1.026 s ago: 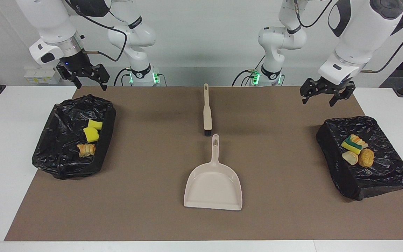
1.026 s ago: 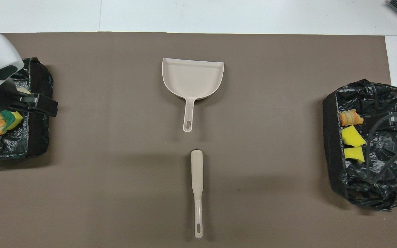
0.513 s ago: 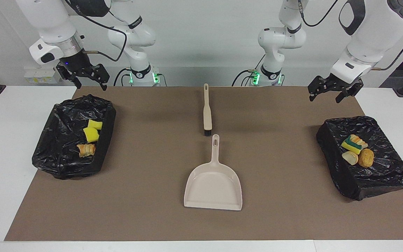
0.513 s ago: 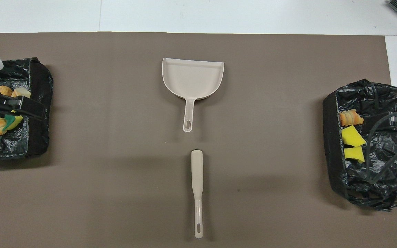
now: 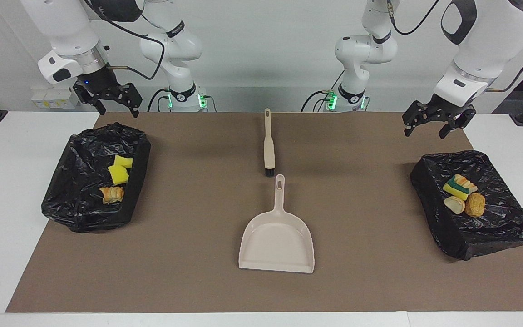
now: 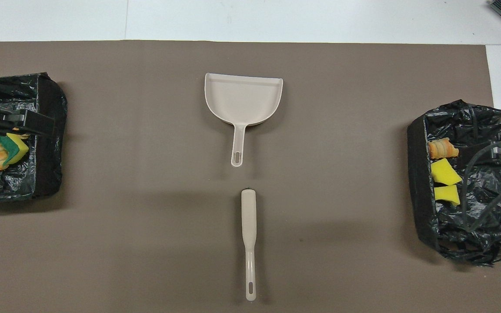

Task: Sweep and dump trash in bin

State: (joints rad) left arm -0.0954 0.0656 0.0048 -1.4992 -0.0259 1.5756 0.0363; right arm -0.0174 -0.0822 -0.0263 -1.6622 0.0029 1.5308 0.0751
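Lying between two lined bins (image 5: 98, 181): beige dustpan (image 5: 277, 245), brush (image 5: 268, 145), end to end.

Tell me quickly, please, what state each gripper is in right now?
Left gripper: open, holding nothing, up over the brown mat.
Right gripper: open, holding nothing, raised at the mat's edge.

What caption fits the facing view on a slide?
Trash sits in both black bins, dustpan and brush idle.
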